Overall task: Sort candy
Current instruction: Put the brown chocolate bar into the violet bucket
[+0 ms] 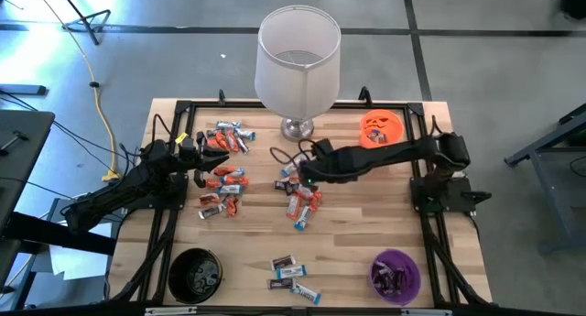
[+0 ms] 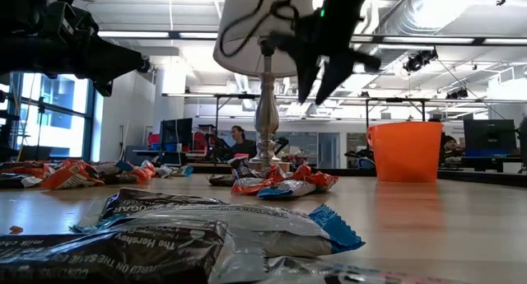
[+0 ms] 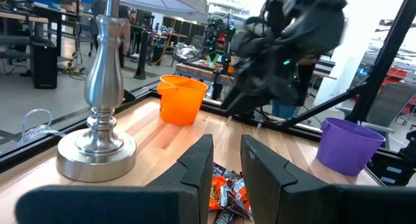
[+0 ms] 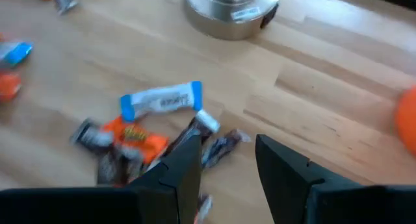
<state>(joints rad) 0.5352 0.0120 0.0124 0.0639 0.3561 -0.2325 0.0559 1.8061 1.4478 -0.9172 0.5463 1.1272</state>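
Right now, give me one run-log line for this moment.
left gripper: open, empty, above left candy pile | right gripper: open, empty, over middle pile | purple bowl: holds candy | orange bowl

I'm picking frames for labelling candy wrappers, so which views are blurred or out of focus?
Right wrist view: motion-smeared, the candy wrappers hard to read. Low view: nearest candy looms soft, lamp base and orange bowl sharper against bright ceiling lights. Left wrist view: the right arm is smeared. High view: evenly lit, crisp.

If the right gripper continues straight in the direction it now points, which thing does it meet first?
Most likely the candy below it: the right gripper points down with open fingers above a dark-wrapped bar beside orange ones. Depth is unclear, so it may land on the bare table next to them.
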